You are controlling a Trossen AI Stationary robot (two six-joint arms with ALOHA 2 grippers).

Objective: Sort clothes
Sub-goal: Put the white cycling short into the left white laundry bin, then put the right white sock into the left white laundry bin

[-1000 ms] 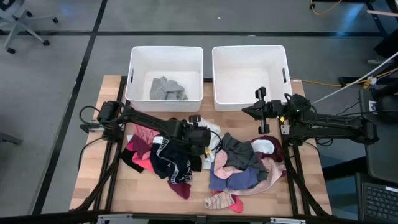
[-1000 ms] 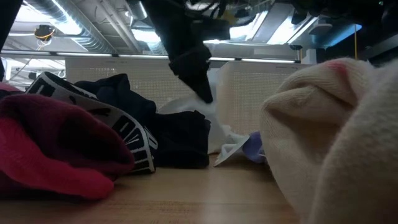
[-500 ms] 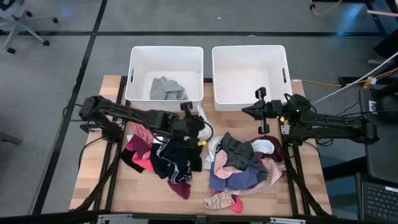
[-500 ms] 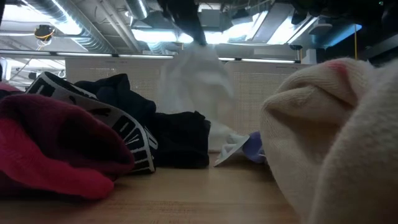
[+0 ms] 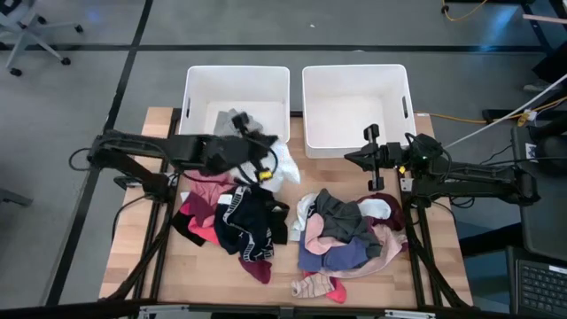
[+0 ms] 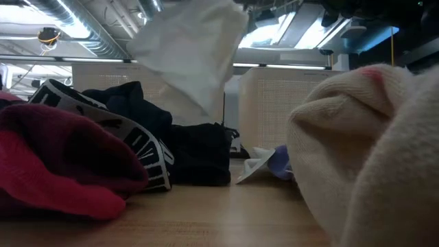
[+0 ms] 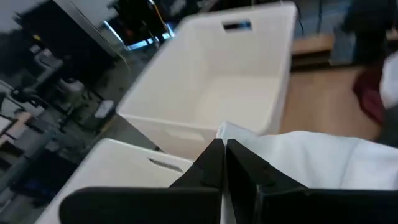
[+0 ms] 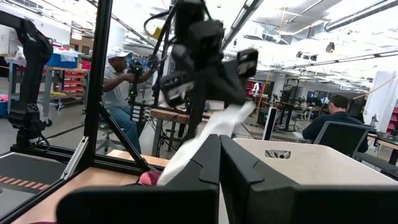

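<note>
My left gripper [image 5: 266,151] is shut on a white garment [image 5: 280,167] in the air by the near right corner of the left white bin [image 5: 190,106]. The garment also shows high up in the low view [image 6: 192,48]. A grey garment [image 5: 232,124] lies in that bin. One heap of pink, red and black clothes [image 5: 230,217] and one of grey, blue and cream clothes [image 5: 345,235] lie on the table. My right gripper [image 5: 368,159] is shut and empty in front of the right bin [image 5: 354,102]. My left gripper pinches a bunched upper part of the white garment [image 7: 239,134] between its two shut fingers. The garment hangs slack below the fingers, lifted clear of the heaps and the table [image 6: 195,82]. One layer or several, I cannot tell.
The two white bins stand side by side at the table's far edge. A bare strip of wooden table [image 5: 283,288] lies near the front edge between the heaps. In the right wrist view people [image 8: 121,87] are in the room beyond.
My left gripper, shut on the white garment, has risen from the middle of the table and gone toward the far left, to the left bin's near right corner. The garment has been drawn out of the heap and lifted clear, hanging below the fingers.
</note>
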